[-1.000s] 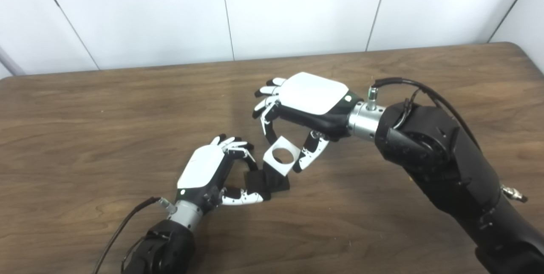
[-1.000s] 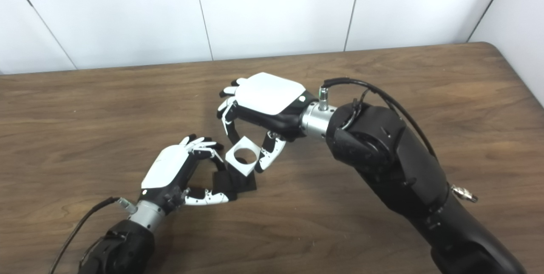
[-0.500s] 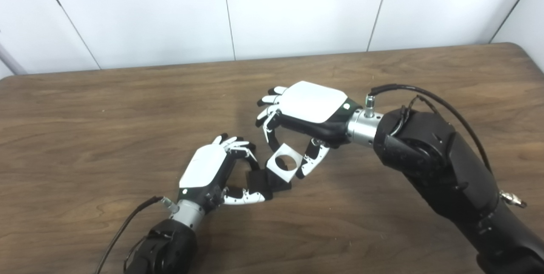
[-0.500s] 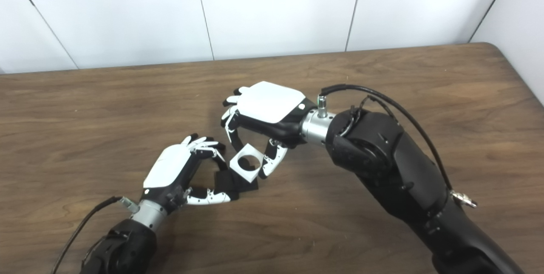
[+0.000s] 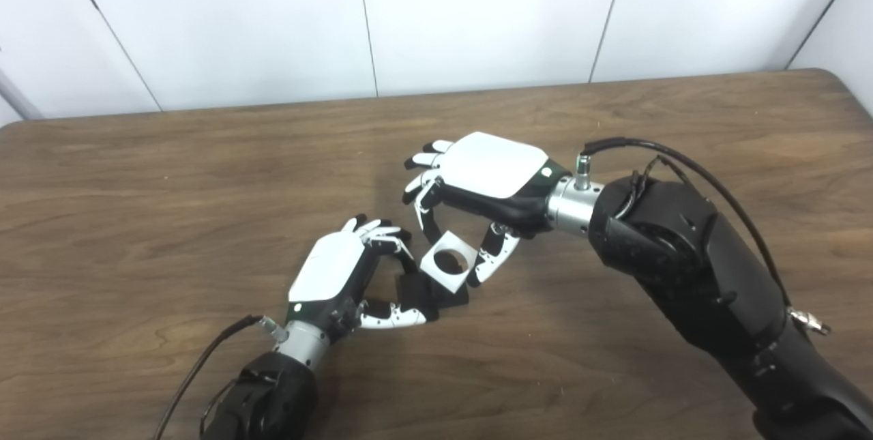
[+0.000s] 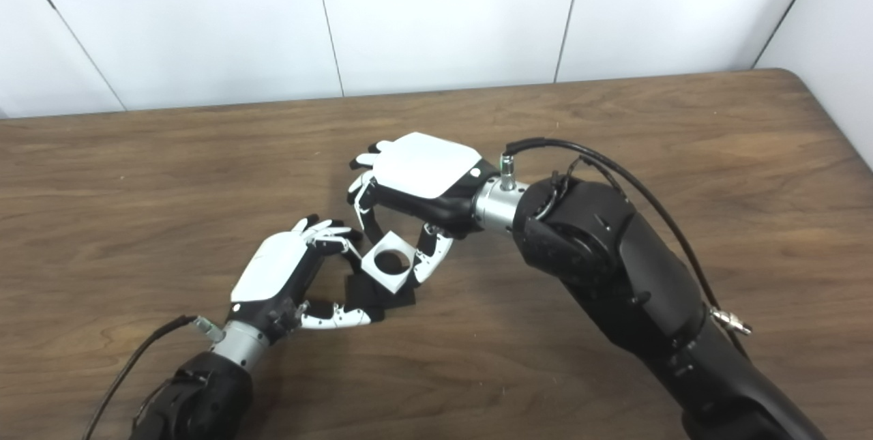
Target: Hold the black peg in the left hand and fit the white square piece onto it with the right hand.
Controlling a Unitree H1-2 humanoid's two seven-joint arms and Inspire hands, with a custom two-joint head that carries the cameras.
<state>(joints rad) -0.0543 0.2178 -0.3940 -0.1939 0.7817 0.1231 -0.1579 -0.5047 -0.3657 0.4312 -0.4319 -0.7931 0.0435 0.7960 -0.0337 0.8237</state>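
The right hand has carried the gripped white square piece down and toward the left hand. It now overlaps the black peg clamped there, so seating looks imminent

Brown wood-grain bench. White square piece, dark round hole. Black peg, seemingly plain. Both hands, left and right, white-backed with black-and-white fingers; white panelled wall at 12 o'clock.
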